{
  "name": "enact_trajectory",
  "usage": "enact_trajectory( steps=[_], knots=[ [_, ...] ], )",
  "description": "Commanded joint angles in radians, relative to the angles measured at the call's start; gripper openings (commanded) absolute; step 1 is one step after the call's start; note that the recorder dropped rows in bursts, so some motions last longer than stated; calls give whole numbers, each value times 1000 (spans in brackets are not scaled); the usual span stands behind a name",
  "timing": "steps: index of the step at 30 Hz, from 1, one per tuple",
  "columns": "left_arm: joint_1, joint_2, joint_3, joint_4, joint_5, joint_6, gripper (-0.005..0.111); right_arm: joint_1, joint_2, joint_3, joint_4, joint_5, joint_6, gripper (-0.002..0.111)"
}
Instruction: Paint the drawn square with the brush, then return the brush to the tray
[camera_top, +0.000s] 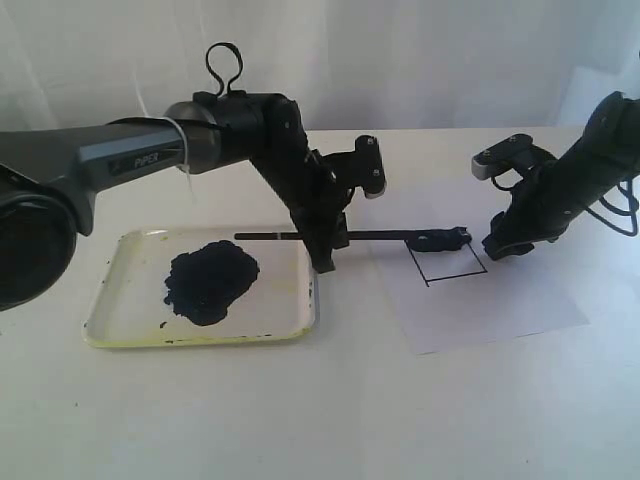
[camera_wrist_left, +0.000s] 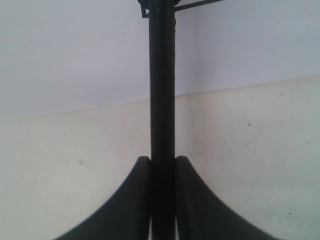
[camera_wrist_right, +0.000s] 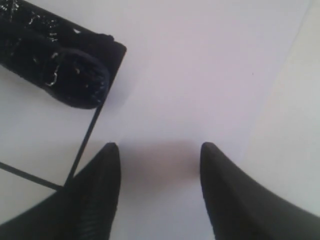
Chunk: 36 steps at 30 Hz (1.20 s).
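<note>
My left gripper (camera_top: 325, 258) is shut on the brush (camera_top: 370, 237), a long thin black stick held level above the table. Its paint-clotted tip (camera_top: 445, 239) rests at the far edge of the drawn square (camera_top: 450, 262), a thin black outline with a white face on the paper sheet (camera_top: 490, 305). In the left wrist view the brush (camera_wrist_left: 162, 90) runs straight out between the closed gripper (camera_wrist_left: 162, 162). The right gripper (camera_top: 497, 250) is open, hovering above the paper just right of the square. The right wrist view shows the gripper (camera_wrist_right: 160, 150), the wet tip (camera_wrist_right: 75, 82) and the square's corner (camera_wrist_right: 92, 125).
The pale tray (camera_top: 130, 330) with a large blue-black paint blob (camera_top: 210, 282) lies left of the paper, under the brush's rear end. A white curtain backs the table. Bare tabletop lies in front of the tray and paper.
</note>
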Motion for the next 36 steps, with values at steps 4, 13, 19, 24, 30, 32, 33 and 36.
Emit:
enact_trajectory(
  steps=[4,13,19,24,30,32,33,36],
  knots=[
    [-5,18,0,-20,22,0,0,0,20,4,-36,21,-11,47],
    [-5,14,-7,-22,57,0,0,0,20,4,-36,14,-11,47],
    [-7,14,-7,-38,53,0,0,0,20,4,-36,14,-11,47],
    [-20,14,-7,-36,55,0,0,0,20,4,-36,14,-11,47],
    [-27,14,-7,-1,74,0,0,0,20,4,-36,14,-11,47],
    [-27,14,-7,5,87,0,0,0,20,4,-36,14,-11,47],
    [-27,14,-7,5,92,0,0,0,20,4,-36,14,-11,47],
    [-27,12,-7,4,98,0,0,0,20,4,-36,14,-11,47]
  ],
)
